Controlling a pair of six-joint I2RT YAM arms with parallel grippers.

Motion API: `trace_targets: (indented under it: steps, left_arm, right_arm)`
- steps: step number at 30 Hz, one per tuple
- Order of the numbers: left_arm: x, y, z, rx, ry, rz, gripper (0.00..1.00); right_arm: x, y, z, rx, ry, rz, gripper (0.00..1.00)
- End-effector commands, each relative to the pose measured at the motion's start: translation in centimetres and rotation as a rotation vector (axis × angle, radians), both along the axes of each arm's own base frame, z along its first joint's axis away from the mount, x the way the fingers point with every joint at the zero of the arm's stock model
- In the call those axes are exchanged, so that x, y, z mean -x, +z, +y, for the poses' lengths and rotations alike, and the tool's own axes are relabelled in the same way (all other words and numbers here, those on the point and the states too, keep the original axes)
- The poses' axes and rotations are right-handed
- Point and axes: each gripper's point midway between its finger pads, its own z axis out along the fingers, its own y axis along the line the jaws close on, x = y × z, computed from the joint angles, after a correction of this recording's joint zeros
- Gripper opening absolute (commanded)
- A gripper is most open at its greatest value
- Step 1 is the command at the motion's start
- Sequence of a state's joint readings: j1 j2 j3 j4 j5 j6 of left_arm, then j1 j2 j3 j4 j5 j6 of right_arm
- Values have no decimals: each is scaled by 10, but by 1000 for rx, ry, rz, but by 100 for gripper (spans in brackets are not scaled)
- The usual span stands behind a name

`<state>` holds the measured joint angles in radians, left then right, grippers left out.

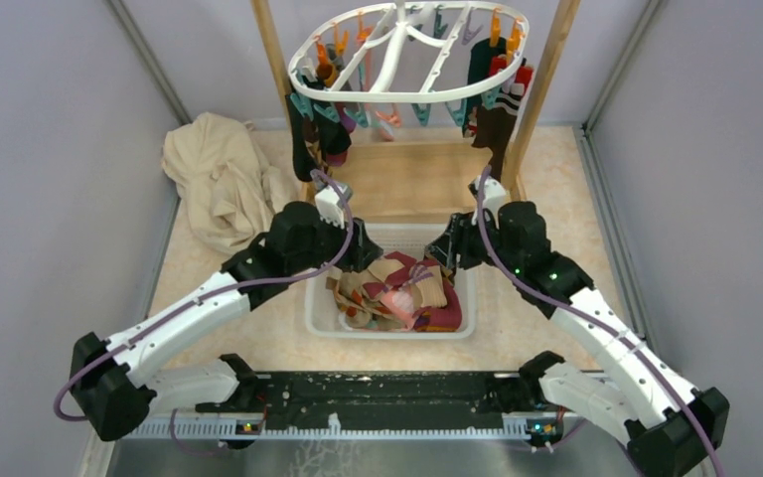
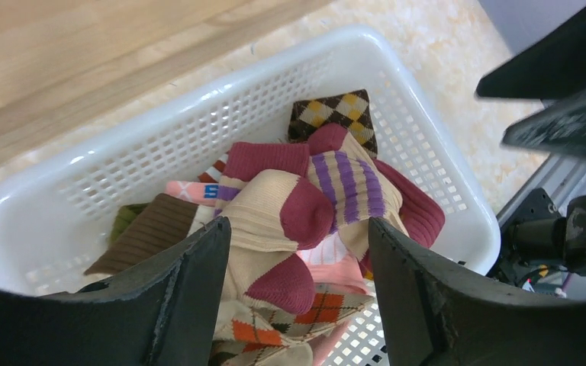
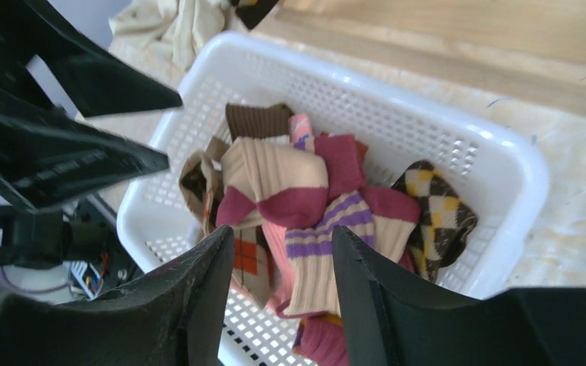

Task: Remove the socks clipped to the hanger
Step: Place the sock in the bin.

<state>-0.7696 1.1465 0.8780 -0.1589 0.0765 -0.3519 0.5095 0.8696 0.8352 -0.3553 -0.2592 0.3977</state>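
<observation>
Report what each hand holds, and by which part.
Nothing. Left hand and right hand both hang open and empty above the basket of socks.

A white perforated plastic basket [image 1: 389, 333] sits on the speckled cream tabletop [image 1: 556, 179], just in front of the flat base board of a pale wooden frame [image 1: 407, 179]; a crumpled beige cloth [image 1: 214, 179] lies heaped to the left, beside the frame's left post.

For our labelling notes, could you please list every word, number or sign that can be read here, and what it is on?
No text reads clearly in any view.
White mark on a blue patch of the pink sock in the basket: too blurred to read.
</observation>
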Motion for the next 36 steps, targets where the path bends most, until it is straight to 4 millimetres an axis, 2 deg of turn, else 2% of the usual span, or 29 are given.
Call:
trace_targets:
  steps: [1,7,9,13,14,15,20,27,36]
  left_arm:
    - [-7,11,28,-11,145,-22,72]
    - [-2,-10,59,-74,285,45,79]
    - [1,-17,65,-82,311,59,85]
    - [8,-31,76,-99,335,82,89]
    - [10,-34,79,-106,342,87,97]
    - [11,-36,81,-109,347,89,99]
    - [18,-40,89,-123,361,104,99]
    - [30,-44,95,-71,371,122,99]
    - [42,-30,105,-24,357,88,99]
  right_arm:
    - [5,-8,14,18,32,6,49]
    - [11,-31,27,77,55,33,47]
    - [12,-37,29,86,61,40,47]
    - [15,-46,34,100,77,57,47]
    - [17,-47,36,100,82,58,48]
    - [18,-49,37,100,87,61,48]
    - [25,-63,44,96,120,82,49]
    - [31,-89,61,176,159,118,51]
    - [9,-130,41,313,-31,178,56]
